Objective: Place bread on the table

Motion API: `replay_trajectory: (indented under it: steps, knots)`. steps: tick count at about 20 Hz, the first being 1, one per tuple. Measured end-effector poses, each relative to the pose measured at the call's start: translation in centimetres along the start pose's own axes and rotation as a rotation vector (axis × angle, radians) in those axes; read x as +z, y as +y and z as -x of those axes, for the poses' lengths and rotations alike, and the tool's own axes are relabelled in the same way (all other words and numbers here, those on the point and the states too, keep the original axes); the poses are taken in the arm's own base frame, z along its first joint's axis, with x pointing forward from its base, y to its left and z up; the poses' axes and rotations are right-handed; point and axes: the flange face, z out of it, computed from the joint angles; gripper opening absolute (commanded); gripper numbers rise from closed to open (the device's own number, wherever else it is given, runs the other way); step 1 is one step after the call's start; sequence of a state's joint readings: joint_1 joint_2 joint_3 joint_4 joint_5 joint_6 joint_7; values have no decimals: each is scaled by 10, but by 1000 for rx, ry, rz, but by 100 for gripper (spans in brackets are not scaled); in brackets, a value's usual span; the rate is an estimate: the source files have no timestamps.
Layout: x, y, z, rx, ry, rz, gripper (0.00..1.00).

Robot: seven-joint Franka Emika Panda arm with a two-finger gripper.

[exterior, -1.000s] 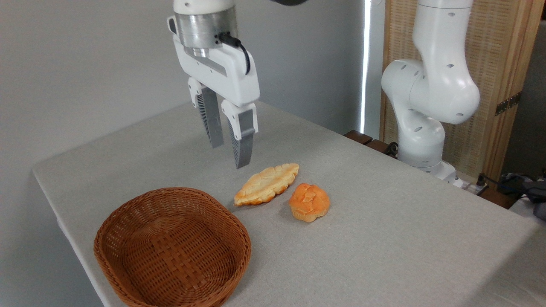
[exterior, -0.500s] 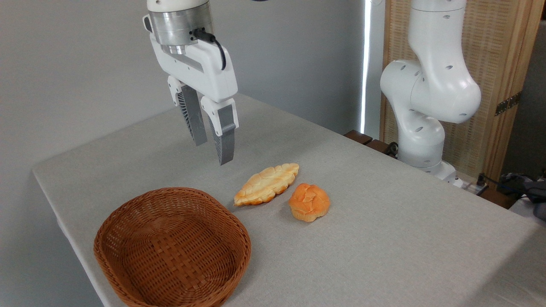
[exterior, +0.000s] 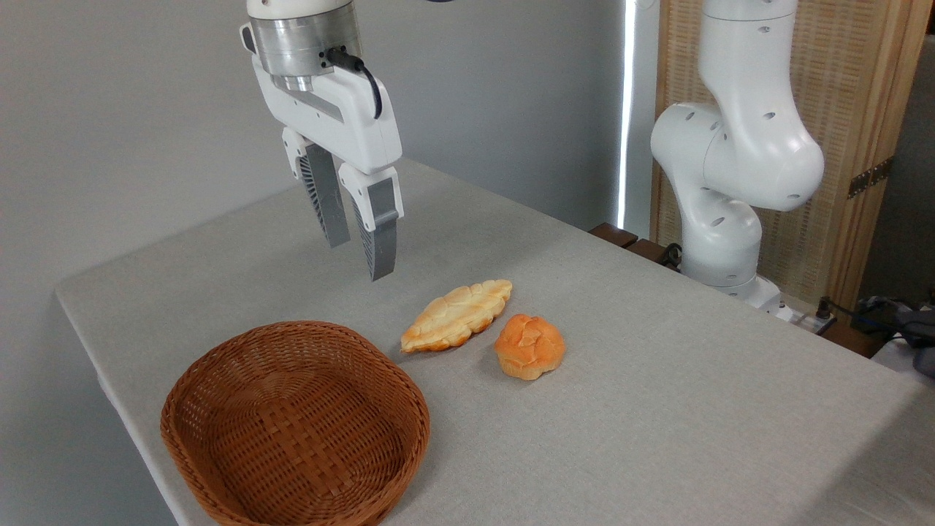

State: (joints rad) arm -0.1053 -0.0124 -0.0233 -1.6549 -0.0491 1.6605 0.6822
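Bread [exterior: 529, 345] sits centre frame on grey tabletop [exterior: 694, 409], lumpy top up, round w/ no clear long axis. Leaf-shaped pastry [exterior: 456, 315] just left, nearly touching, long axis lower-left to upper-right. Basket [exterior: 296, 427] lower left. Pincer [exterior: 359, 252] upper left, in air, fingers fully spread, holding nothing.

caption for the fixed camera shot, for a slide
Open two-finger gripper hangs above grey table; round orange bun, leaf-shaped pastry lie beside empty wicker basket.

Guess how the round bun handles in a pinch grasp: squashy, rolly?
The bread looks puffy with a lumpy folded top, so probably soft and light; ease the squeeze. It sits on a broad flat base on the table, so unlikely to roll. The matte crust should grip fine.
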Motion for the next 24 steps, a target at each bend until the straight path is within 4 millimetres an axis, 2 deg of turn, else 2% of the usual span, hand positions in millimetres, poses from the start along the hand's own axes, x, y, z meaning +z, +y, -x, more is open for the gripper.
replay_trajectory:
  steps: [6, 24]
  knots:
    - [-18, -4, 4, -10, 18, -12, 100]
    - [-21, -7, 6, -11, 7, -34, 100]
